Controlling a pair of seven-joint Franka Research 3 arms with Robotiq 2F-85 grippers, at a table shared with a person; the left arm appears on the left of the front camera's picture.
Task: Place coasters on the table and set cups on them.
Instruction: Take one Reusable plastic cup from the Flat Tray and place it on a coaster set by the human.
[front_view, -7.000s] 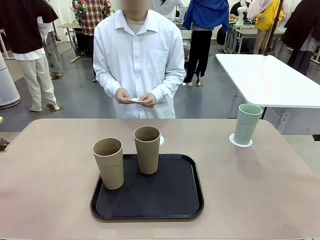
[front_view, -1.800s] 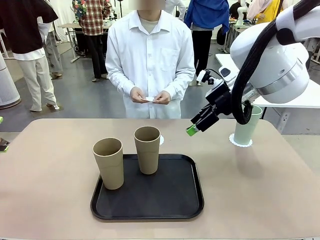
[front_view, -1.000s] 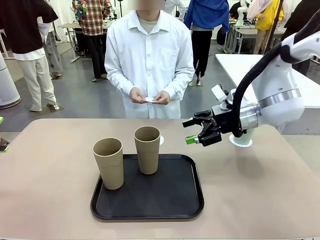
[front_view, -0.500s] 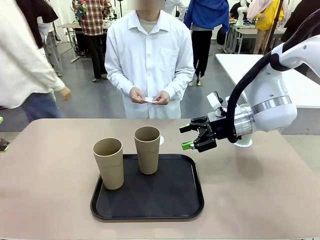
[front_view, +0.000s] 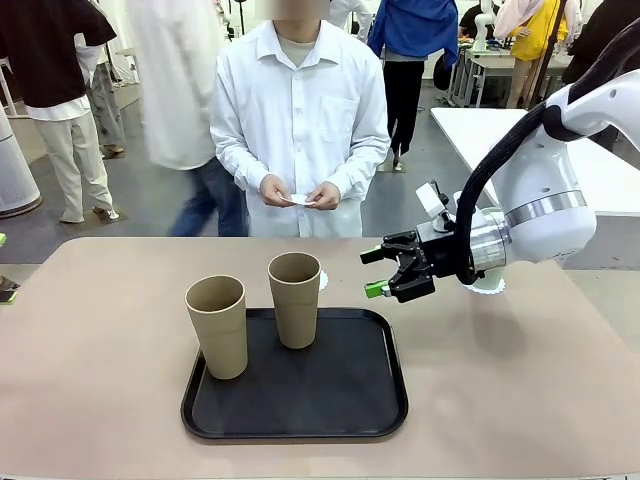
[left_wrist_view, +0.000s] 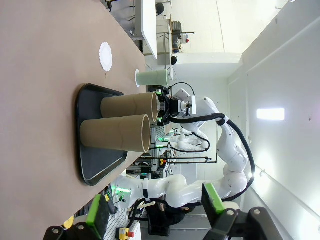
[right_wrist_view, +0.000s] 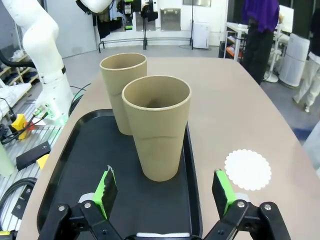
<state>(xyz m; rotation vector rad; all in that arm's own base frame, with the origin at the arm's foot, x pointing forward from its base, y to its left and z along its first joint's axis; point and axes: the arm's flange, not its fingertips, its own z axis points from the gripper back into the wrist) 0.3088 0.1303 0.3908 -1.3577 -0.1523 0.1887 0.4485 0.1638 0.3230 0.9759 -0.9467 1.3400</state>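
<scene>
Two tan cups stand on the black tray (front_view: 300, 415): one at the left (front_view: 218, 325), one at the back (front_view: 295, 298). My right gripper (front_view: 374, 272) hovers open just right of the back cup (right_wrist_view: 157, 125), level with it and pointing at it, its green fingertips (right_wrist_view: 106, 192) apart with nothing between them. A white coaster (front_view: 322, 280) lies on the table (front_view: 100, 330) behind that cup, also in the right wrist view (right_wrist_view: 247, 169). The mint cup (left_wrist_view: 152, 77) stands on another coaster (front_view: 490, 287). The person holds a third coaster (front_view: 298, 199). My left gripper (left_wrist_view: 155, 210) is open and well away.
The person in a white shirt (front_view: 300, 120) stands at the far edge, both hands together at the waist. A white table (front_view: 470, 125) sits behind on the right. Other people walk in the background. Bare tabletop lies left and right of the tray.
My right gripper has slid left and slightly down toward the back tan cup, then nearly stopped. A passer-by has crossed behind the person. Cups and coasters have not moved.
</scene>
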